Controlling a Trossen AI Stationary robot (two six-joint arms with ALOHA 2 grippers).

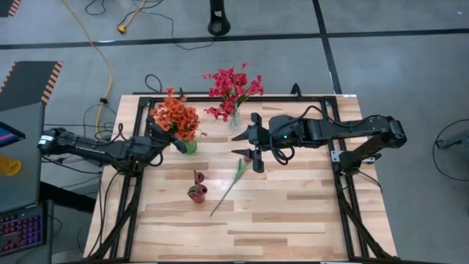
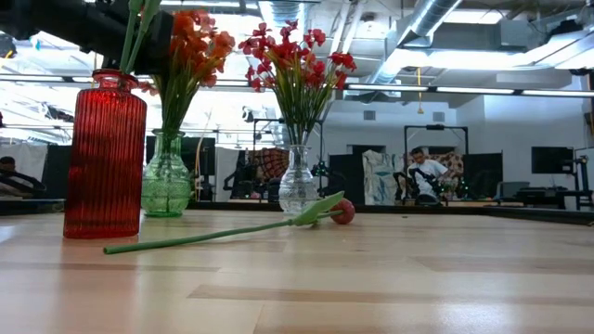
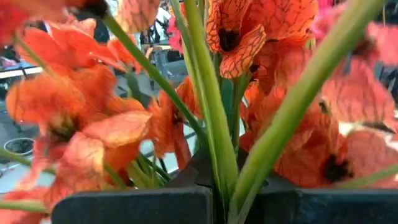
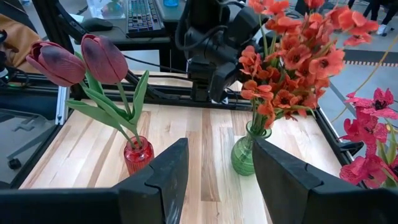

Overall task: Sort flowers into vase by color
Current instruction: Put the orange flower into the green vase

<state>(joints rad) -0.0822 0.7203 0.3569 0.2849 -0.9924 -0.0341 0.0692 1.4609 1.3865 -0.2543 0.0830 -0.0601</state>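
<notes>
The left gripper, jaws clamped on orange stems, seats them in the green vase left of centre; next, the right gripper, jaws apart, should fetch the tulip lying mid-bench.

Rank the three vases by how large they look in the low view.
1. Red vase: looks largest, but it stands nearest the camera, so that is unsure.
2. Green vase and clear vase: they look much alike; the green one seems slightly wider. I would not rank them.
</notes>
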